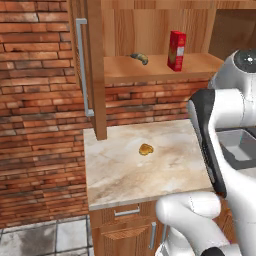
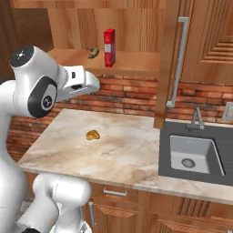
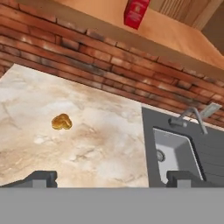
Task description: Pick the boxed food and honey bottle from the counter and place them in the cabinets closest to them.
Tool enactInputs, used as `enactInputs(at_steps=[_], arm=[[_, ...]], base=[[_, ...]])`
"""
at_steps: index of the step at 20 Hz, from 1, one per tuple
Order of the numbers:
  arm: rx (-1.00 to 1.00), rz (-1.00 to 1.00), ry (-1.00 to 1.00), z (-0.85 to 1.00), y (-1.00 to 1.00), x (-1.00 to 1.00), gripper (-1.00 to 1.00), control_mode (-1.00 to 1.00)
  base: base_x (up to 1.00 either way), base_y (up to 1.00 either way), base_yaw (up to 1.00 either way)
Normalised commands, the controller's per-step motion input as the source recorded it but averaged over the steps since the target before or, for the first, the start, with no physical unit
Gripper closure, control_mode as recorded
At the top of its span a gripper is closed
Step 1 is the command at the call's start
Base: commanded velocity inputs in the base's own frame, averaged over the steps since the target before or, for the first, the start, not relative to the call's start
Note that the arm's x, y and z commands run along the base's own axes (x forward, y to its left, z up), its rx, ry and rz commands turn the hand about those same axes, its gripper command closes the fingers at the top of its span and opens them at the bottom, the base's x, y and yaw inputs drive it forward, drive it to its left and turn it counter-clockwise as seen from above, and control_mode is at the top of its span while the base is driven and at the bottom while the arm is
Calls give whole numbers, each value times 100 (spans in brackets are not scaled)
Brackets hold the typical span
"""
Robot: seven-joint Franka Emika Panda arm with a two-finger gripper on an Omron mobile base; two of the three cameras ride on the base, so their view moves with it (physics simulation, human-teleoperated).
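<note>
Boxed food (image 1: 176, 50) stands upright on the open cabinets' (image 1: 95, 70) wooden shelf (image 1: 160, 67) above a brick backsplash (image 2: 123, 100), while the beige marbled tabletop (image 1: 145, 170) carries a golden-brown lump (image 1: 145, 149) beside a grey sink (image 2: 193, 152), the jaws spread wide and empty.
</note>
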Motion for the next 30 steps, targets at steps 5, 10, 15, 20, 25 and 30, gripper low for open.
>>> enactInputs(at_steps=[5,10,15,20,25,30], arm=[[-2,-4,-18,-82,-3,-94,-100,-100],[3,0,-1,-1,-6,-13,-100,-100],[0,0,0,0,0,0,-100,-100],[0,0,0,0,0,0,-100,100],[0,0,0,0,0,0,-100,100],[0,0,0,0,0,0,-100,100]], base=[[0,0,0],[0,0,0],[0,0,0],[0,0,0],[-36,-4,0],[-66,-23,0]])
